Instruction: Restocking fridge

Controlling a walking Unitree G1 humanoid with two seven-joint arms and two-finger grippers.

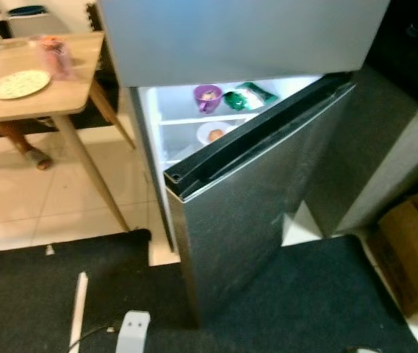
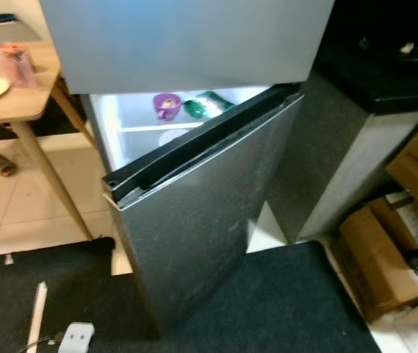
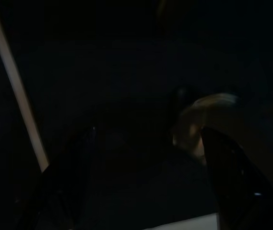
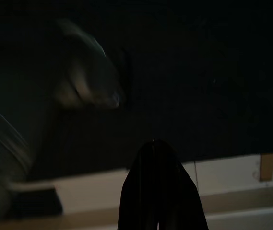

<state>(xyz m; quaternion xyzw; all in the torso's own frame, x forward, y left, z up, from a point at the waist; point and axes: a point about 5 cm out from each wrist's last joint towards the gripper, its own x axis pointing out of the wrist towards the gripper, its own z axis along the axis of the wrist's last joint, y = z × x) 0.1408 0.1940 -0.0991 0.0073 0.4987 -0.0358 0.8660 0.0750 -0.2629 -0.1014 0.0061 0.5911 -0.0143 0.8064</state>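
My left gripper (image 3: 143, 179) hangs spread and empty, my right gripper (image 4: 158, 191) pinched on nothing, it seems — the half-open grey steel fridge door (image 1: 256, 213) looks heavy, stiff, best pulled by its black top edge.

The fridge (image 1: 253, 44) stands straight ahead, its lower door (image 1: 260, 213) swung partly open toward the camera. Inside, on the upper shelf (image 1: 194, 119), a cup (image 1: 207, 97) sits left of a packet (image 1: 247, 96); below that shelf lies a bowl (image 1: 212, 133). Left of the fridge is a table (image 1: 40, 95) carrying a plate (image 1: 19, 84), with a container (image 1: 56, 56) behind it. A mat (image 1: 54, 294) lies on the floor before the fridge. Cardboard boxes (image 2: 392, 250) sit to the right, beside a counter (image 2: 385, 81).
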